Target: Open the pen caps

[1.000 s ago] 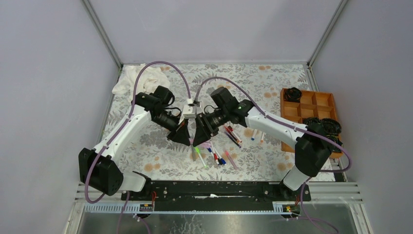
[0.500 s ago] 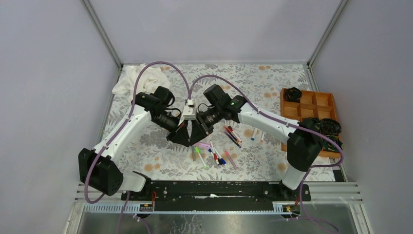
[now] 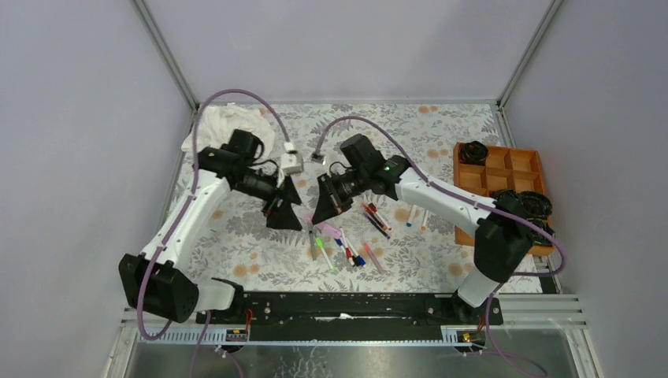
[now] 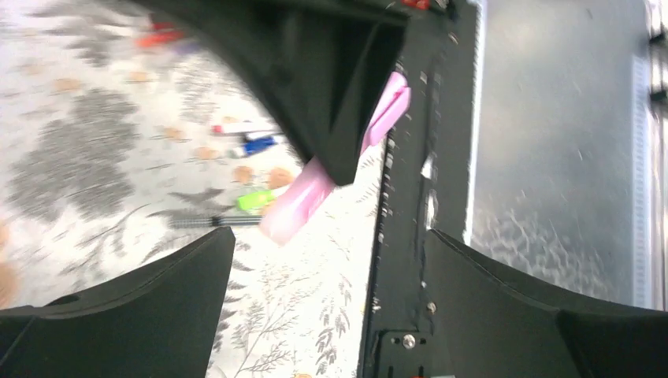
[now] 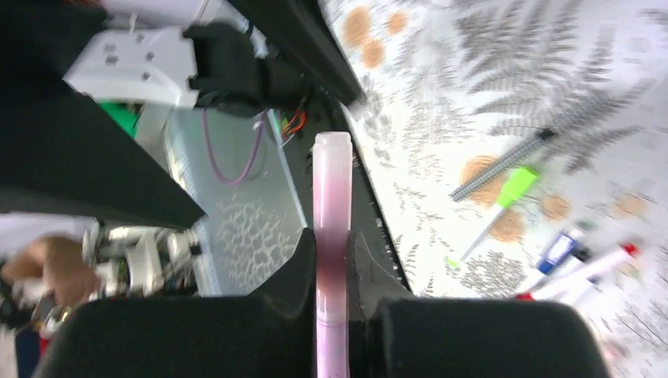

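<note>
— Start at the left. What is the left gripper (image 4: 331, 236) doing?
— Its jaws stand wide apart with nothing between them. Through the gap I see the table (image 4: 94, 157) and the black rail (image 4: 406, 260) along its near edge.
— And just to the right of it?
— The right gripper (image 5: 332, 244) is apart from the left one and clamped tight on a pink pen (image 5: 332, 181). One end of the pen juts out of the fingers toward the left arm.
— Is the cap on it?
— I can't tell which end carries the cap, or whether it is on.
— And the other pens?
— The loose pens (image 3: 346, 250) lie on the table close by the right gripper, on the side toward the arm bases. Their red, blue and green ends are clustered together. A few more lie nearer the wooden tray (image 3: 459, 189) at the right edge.
</note>
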`<state>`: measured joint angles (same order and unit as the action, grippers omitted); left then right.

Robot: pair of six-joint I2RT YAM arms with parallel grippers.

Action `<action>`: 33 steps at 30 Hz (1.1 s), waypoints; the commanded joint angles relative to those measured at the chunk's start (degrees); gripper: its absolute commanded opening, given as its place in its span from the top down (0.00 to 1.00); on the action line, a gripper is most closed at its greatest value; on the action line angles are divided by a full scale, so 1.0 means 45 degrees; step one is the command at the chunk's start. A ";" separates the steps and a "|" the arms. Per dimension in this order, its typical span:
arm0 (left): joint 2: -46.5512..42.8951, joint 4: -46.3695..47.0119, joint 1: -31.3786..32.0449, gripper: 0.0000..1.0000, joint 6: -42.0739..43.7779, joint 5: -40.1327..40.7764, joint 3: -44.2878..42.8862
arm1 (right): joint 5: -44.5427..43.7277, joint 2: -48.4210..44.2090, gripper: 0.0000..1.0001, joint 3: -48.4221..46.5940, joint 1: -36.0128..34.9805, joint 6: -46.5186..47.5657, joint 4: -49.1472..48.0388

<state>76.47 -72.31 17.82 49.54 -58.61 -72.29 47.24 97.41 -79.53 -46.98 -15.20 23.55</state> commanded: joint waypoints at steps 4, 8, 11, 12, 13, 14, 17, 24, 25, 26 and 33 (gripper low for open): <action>-0.0788 0.4145 -0.3469 0.01 -0.4985 -0.2232 -0.0620 | -0.4550 -0.3312 1.00 0.2261 0.0831 -0.3622 -0.4901; -0.0475 0.4566 -0.3658 0.02 -0.6567 -0.4381 -0.0449 | -0.6948 -0.4778 1.00 0.4331 0.0793 -0.5539 -0.9363; -0.0502 0.5576 -0.3341 0.01 -0.7964 -0.5507 0.0107 | -0.8362 -0.5230 1.00 0.5377 0.0417 -0.6363 -1.2062; -0.0559 0.5681 -0.3171 0.01 -0.8045 -0.5547 0.0203 | -0.8593 -0.5189 1.00 0.5310 0.0257 -0.6453 -1.2471; -0.0639 0.5757 -0.3020 0.01 -0.8053 -0.5598 0.0330 | -0.8769 -0.5028 1.00 0.5117 0.0061 -0.6464 -1.2723; -0.0752 0.5935 -0.2872 0.01 -0.8193 -0.5651 0.0526 | -0.8901 -0.4876 1.00 0.4924 -0.0142 -0.6439 -1.2930; -0.1136 0.8013 -0.2455 0.01 -0.9945 -0.5472 0.1301 | -0.9259 -0.4386 1.00 0.4367 -0.0704 -0.6389 -1.3653; -0.1515 1.0893 -0.2273 0.04 -1.2262 -0.5304 0.2120 | -0.9307 -0.3657 1.00 0.4208 -0.1017 -0.7009 -1.5109; -0.1464 1.0908 -0.2266 0.07 -1.2274 -0.5387 0.2068 | -0.9307 -0.3616 1.00 0.4283 -0.1024 -0.7100 -1.5289; -0.1406 1.0910 -0.2262 0.11 -1.2302 -0.5493 0.2025 | -0.9307 -0.3568 1.00 0.4366 -0.1041 -0.7175 -1.5477; -0.1045 1.0893 -0.2144 0.44 -1.2361 -0.6047 0.1789 | -0.9349 -0.3279 1.00 0.4703 -0.1204 -0.7271 -1.6350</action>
<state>71.09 -26.61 7.49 -4.64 -83.24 -63.02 6.50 82.08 -58.30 -51.40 -46.98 -43.07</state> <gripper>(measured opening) 0.644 0.124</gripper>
